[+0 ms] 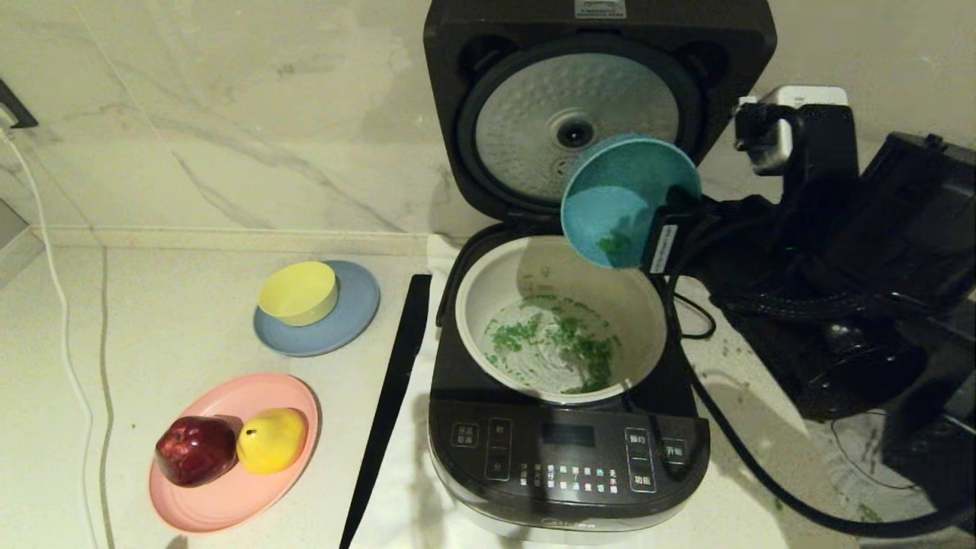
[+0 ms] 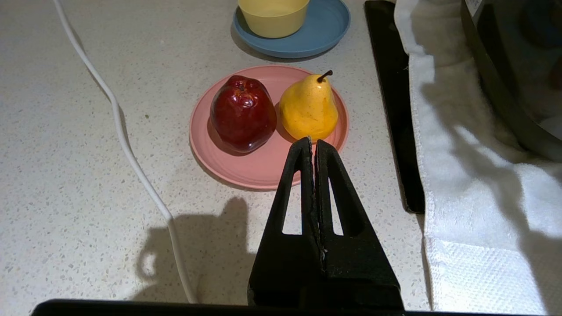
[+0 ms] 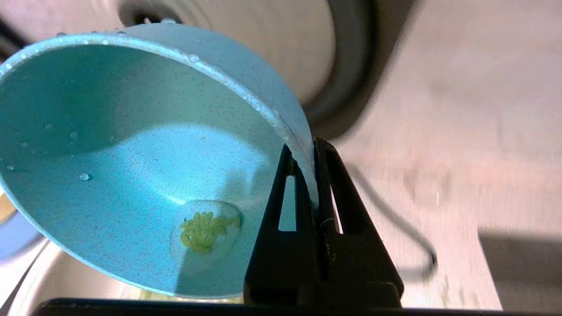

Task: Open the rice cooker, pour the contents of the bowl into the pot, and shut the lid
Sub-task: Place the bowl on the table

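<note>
Most of the chopped green contents [image 1: 560, 343] lie in the rice cooker's round white pot [image 1: 488, 293], a small clump clinging inside the tilted teal plastic bowl [image 1: 621, 194] pinched by the right gripper [image 3: 312, 151] above; next, probably shake it out, then close the raised dark grey lid [image 1: 457, 69].

The rice cooker [image 1: 568, 457] was dark grey with white labels on its front panel. Its lid [image 1: 598, 99] carried a dimpled silver disc. The pot [image 1: 560, 316] was white, strewn with bright green contents [image 1: 564, 343]. The bowl [image 1: 621, 198] was teal-blue, finely speckled, with a few green bits left inside. Both the right tool [image 3: 314, 151] and the left tool [image 2: 313, 145] were black. A red apple [image 1: 197, 450] and a yellow pear [image 1: 272, 440] lay on a pink plate [image 1: 229, 496]; a yellow bowl [image 1: 297, 292] sat on a grey-blue plate [image 1: 354, 313]. The counter [image 1: 152, 320] was pale and speckled, the cloth [image 2: 478, 193] white.
</note>
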You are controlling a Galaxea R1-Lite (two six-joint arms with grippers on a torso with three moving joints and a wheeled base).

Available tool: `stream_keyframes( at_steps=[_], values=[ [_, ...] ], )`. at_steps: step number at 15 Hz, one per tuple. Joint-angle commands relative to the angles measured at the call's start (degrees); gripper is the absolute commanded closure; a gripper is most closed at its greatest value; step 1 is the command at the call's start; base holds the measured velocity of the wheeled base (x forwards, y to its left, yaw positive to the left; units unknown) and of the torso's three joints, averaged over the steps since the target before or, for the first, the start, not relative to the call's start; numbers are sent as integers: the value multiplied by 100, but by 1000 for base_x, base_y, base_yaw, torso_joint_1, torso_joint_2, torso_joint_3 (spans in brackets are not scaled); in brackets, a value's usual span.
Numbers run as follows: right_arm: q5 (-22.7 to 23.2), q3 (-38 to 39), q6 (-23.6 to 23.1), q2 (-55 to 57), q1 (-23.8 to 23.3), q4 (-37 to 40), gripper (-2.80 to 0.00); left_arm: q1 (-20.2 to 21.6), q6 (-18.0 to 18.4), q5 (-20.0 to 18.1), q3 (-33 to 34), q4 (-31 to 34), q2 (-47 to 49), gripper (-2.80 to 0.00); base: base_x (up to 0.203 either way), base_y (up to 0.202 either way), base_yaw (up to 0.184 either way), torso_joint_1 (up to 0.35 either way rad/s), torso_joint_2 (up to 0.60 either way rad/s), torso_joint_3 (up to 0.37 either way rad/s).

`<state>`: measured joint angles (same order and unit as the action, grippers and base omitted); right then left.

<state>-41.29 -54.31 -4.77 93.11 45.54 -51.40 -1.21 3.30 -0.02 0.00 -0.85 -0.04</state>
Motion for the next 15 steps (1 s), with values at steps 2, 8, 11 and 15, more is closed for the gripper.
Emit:
stream_keyframes(
  at_steps=[2,8,11,15],
  values=[
    [546,-448,1343,-1219,-224,3809,0,2,-5,2,53,-3,-14,0,0,0,0,0,0,0],
    [2674,-1119,2532,-1983,-2495,7096,0,5,4,2,53,-3,-14,0,0,0,0,0,0,0],
    [3324,-806,2565,-1917,-3421,7535,0,6,1,2,53,-3,-14,0,0,0,0,0,0,0],
    [3581,-331,2583,-1289,-3893,7439,0,-2,0,2,53,-2,-7,0,0,0,0,0,0,0]
  ],
)
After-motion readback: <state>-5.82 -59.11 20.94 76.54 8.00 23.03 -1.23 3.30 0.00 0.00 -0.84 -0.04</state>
